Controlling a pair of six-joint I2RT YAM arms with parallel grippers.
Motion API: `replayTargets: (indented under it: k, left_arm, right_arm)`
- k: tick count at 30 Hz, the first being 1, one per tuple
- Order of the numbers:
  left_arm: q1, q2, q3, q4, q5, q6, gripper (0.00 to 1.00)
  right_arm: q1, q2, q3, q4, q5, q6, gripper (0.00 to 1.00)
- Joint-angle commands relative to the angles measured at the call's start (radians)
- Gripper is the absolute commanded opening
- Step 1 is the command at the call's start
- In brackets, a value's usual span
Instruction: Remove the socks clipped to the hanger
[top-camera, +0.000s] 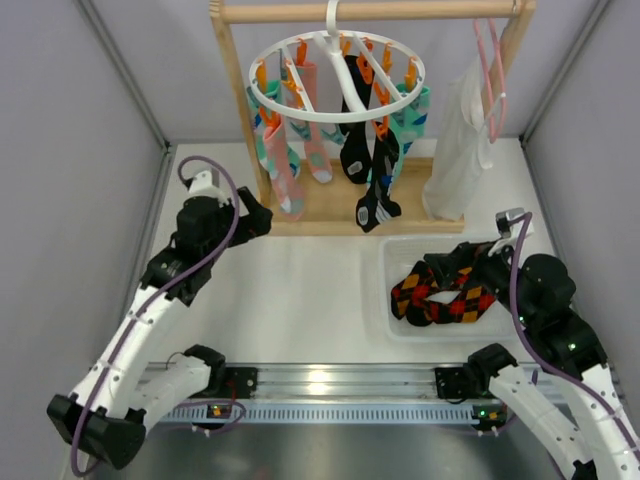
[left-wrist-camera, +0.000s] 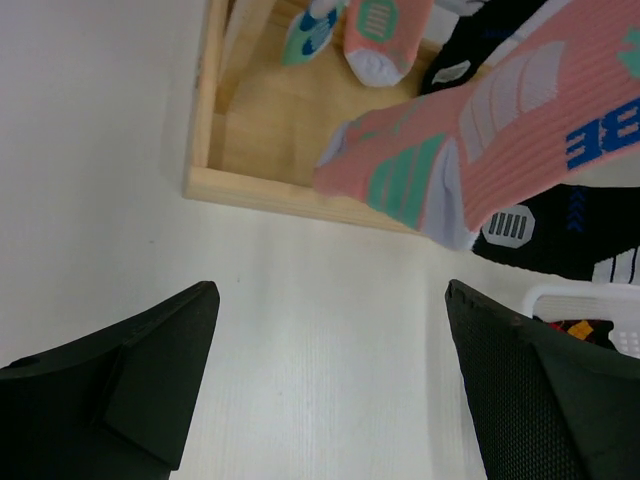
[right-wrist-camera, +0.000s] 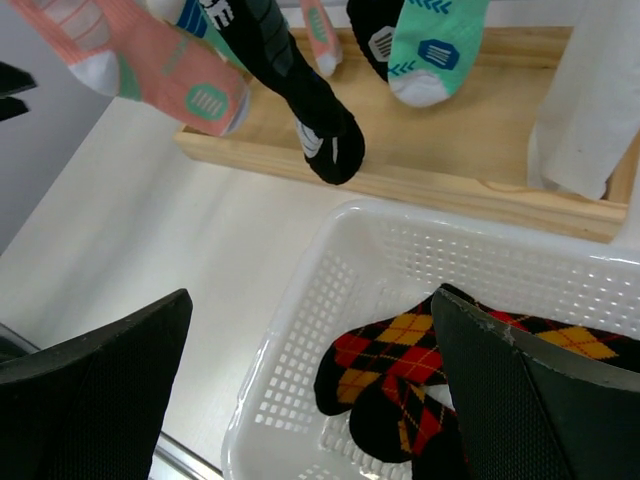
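Note:
The round white hanger (top-camera: 340, 110) with orange clothespins hangs from the wooden rail. Pink socks (top-camera: 284, 175), teal-mint socks (top-camera: 412, 120) and black socks (top-camera: 378, 185) hang clipped to it. My left gripper (top-camera: 258, 218) is open and empty, low by the rack's left post, just short of the pink sock (left-wrist-camera: 500, 130). My right gripper (top-camera: 452, 264) is open and empty above the white basket; its view shows a pink sock (right-wrist-camera: 150, 70), a black sock (right-wrist-camera: 310, 110) and a teal sock (right-wrist-camera: 430, 50) hanging ahead.
The wooden rack frame (top-camera: 330, 205) stands at the back. A white basket (top-camera: 400, 325) at the right holds black argyle socks (top-camera: 445, 295). A long white garment (top-camera: 462, 140) hangs on a thin pink hanger (top-camera: 490, 70) at the rack's right end. Grey walls close in both sides.

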Motion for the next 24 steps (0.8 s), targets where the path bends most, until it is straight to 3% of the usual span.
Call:
replayTargets:
  k: [1,9,16,23,24]
  left_arm:
    - [-0.111,0.049,-0.011,0.236,-0.055,0.0,0.99]
    - [-0.448,0.114,-0.016,0.294,-0.329,-0.001,0.99]
    - [-0.6,0.108,-0.02,0.289,-0.345,-0.047,0.99]
    - [-0.682,0.08,-0.007,0.289,-0.313,-0.037,0.99]
    - [-0.689,0.079,-0.005,0.287,-0.307,-0.034,0.98]
  right_arm:
    - [-0.013,0.017,-0.008,0.097,-0.107,0.01,0.99]
    - [-0.011,0.151,-0.1,0.408,-0.259,-0.08,0.99]
    - [-0.013,0.459,-0.124,0.771,-0.208,-0.197,0.97]
    - [-0.013,0.716,-0.105,1.014,-0.213,-0.267,0.7]
    - [-0.013,0.727,-0.11,1.072,-0.231,-0.252,0.61]
